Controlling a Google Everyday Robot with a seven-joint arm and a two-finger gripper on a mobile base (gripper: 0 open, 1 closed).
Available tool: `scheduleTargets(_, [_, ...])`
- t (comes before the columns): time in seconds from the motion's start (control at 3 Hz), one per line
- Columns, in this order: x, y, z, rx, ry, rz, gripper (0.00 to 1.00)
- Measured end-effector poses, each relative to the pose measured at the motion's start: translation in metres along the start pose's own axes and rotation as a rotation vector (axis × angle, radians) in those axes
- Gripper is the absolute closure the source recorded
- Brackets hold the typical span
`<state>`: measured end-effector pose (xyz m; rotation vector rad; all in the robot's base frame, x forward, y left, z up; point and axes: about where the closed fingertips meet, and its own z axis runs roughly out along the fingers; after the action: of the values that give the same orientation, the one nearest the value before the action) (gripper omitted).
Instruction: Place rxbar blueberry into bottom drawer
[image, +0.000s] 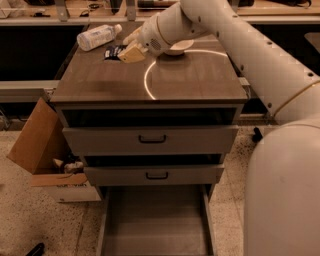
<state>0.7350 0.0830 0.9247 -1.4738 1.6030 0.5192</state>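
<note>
The rxbar blueberry (113, 52) is a small dark navy bar at the back left of the cabinet top (190, 80). My gripper (131, 50) is shut on its right end, and the bar sticks out to the left of the tan fingers. The bottom drawer (155, 225) is pulled out wide at floor level, well below and in front of the gripper. Its flat floor is bare.
A clear plastic bottle (98, 36) lies just behind the bar. A white bowl (180, 47) sits behind my wrist. Two upper drawers with black handles (152, 139) stand slightly out. An open cardboard box (37, 145) leans at the cabinet's left. My white arm fills the right side.
</note>
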Motion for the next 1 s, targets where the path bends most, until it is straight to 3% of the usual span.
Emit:
scheduleTargets(0.33, [-0.019,0.013,-0.014,0.000,0.026,-0.074,1.00])
scheduleTargets(0.67, [0.013,0.037,-0.030,-0.065,0.072,-0.025,1.00])
scheduleTargets(1.0, [0.013,0.037,-0.030,-0.065,0.072,-0.025,1.00])
